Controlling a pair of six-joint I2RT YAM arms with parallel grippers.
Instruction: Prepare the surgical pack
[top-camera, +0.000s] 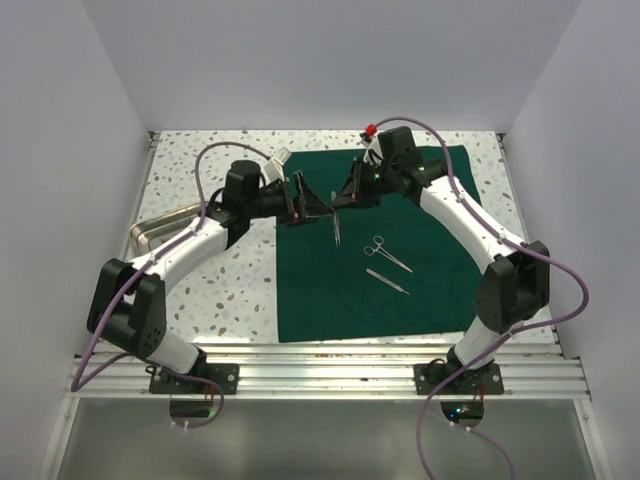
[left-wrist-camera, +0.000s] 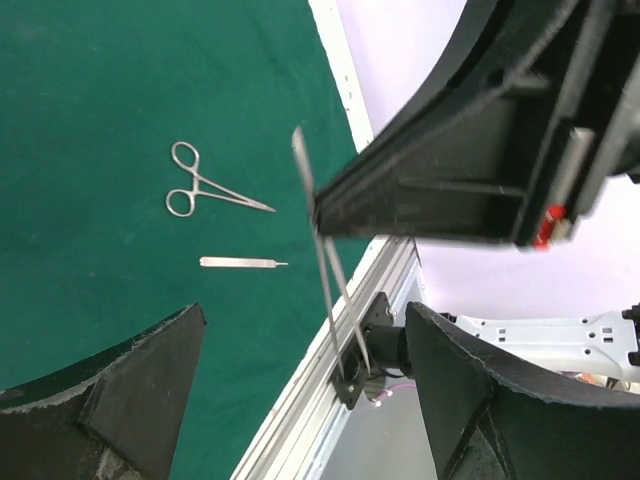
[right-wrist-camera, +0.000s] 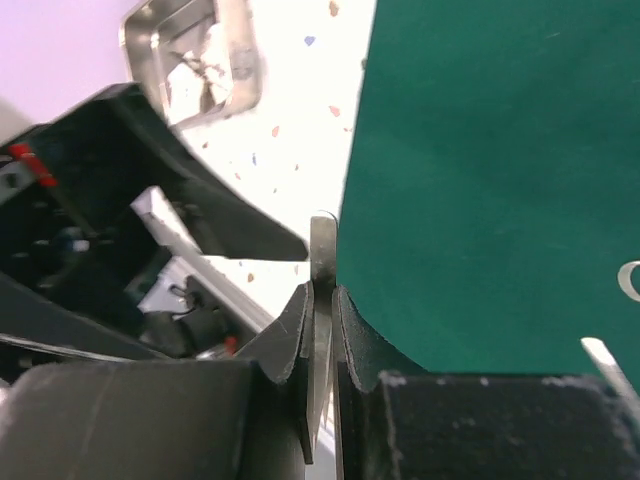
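Observation:
The dark green drape (top-camera: 440, 280) lies flat on the right half of the table; it also shows in the left wrist view (left-wrist-camera: 90, 120) and the right wrist view (right-wrist-camera: 500, 150). My right gripper (top-camera: 347, 194) is shut on steel tweezers (top-camera: 336, 228), which hang tips down above the drape's left part. The tweezers' flat end sticks out between the jaws (right-wrist-camera: 323, 245). My left gripper (top-camera: 306, 200) is open and empty around the tweezers, and they (left-wrist-camera: 325, 270) stand ungripped between its fingers (left-wrist-camera: 120, 400). Ring-handled forceps (top-camera: 386, 252) and a slim steel handle (top-camera: 387, 281) lie on the drape.
A shallow steel tray (top-camera: 160, 228) sits on the speckled table at the left, partly under my left arm, and also shows in the right wrist view (right-wrist-camera: 200, 50). The aluminium rail (top-camera: 320, 365) runs along the near edge. White walls close in both sides.

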